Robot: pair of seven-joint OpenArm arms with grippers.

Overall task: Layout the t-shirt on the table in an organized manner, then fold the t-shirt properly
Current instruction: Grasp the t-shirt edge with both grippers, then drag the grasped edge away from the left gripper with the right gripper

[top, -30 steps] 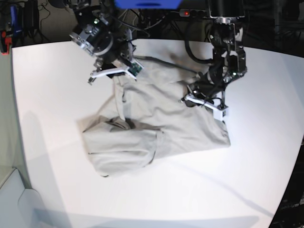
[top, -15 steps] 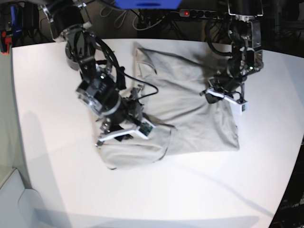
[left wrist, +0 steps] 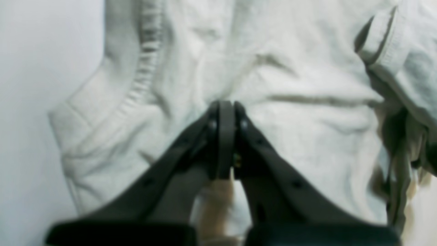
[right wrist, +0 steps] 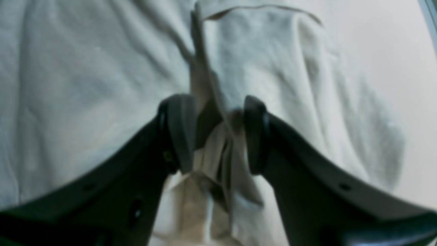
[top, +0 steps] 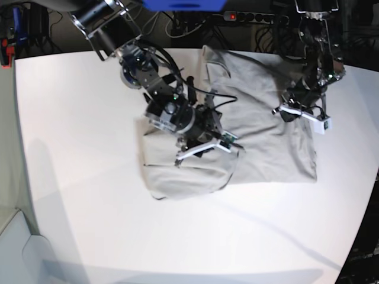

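The soft, limp grey-beige cloth t-shirt (top: 260, 142) lay near the white table's (top: 77, 195) far edge; left gripper (left wrist: 223, 112) jaws pinched its cloth, right gripper (right wrist: 218, 133) jaws stood apart around a fold; hems looked the best hold.

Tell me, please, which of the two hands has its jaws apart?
The right hand: its jaws stand apart around a fold of the t-shirt, whereas the left hand is shut.

Soft matt cloth t-shirt (top: 266, 148)
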